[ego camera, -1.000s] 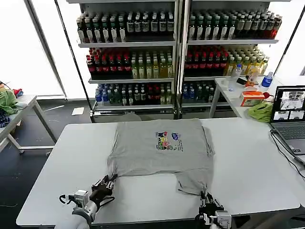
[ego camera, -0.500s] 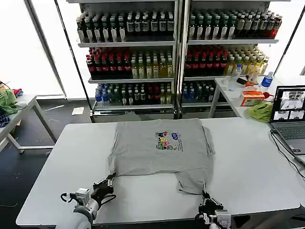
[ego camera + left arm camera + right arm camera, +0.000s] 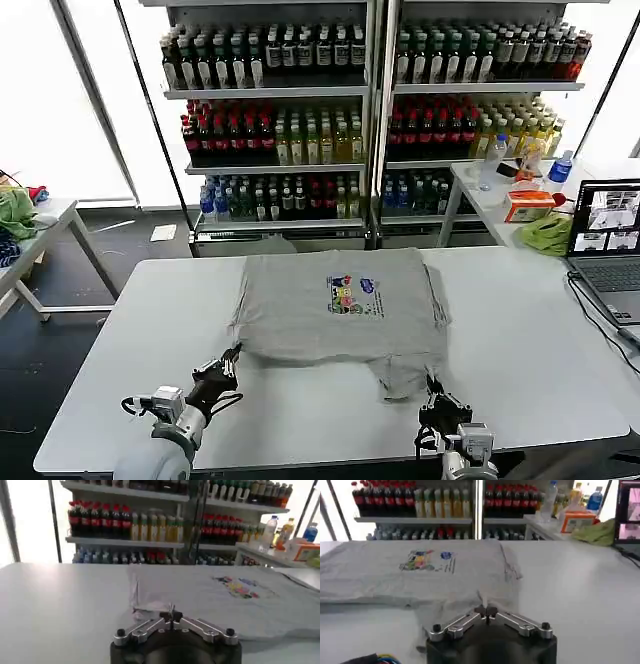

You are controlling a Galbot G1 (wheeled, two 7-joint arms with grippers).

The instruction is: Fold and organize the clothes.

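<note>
Grey T-shirt spread flat mid-worktop, chest print up and toward its far half, sleeves folded in. Near hem uneven: straight along the left stretch, a flap hanging lower at the right corner.

Left end effector at the shirt's near-left corner, low over the worktop, fingers pressed together. From the left wrist camera, tips meeting right at a small raised pucker of grey cloth; apparently pinching the shirt's edge, though the hold itself hard to make out.

Right end effector at the shirt's near-right flap, also low and near the worktop's front edge. From the right wrist camera, fingertips closed tip to tip at the border of the flap, seemingly nipping the fabric there.

Beyond the shirt, drink shelves packed with bottles. Right of the shirt, an open laptop on the worktop's edge; behind that, a bright green cloth and an orange box on a side table. Far left of the shirt, another small table with bundled cloth.
</note>
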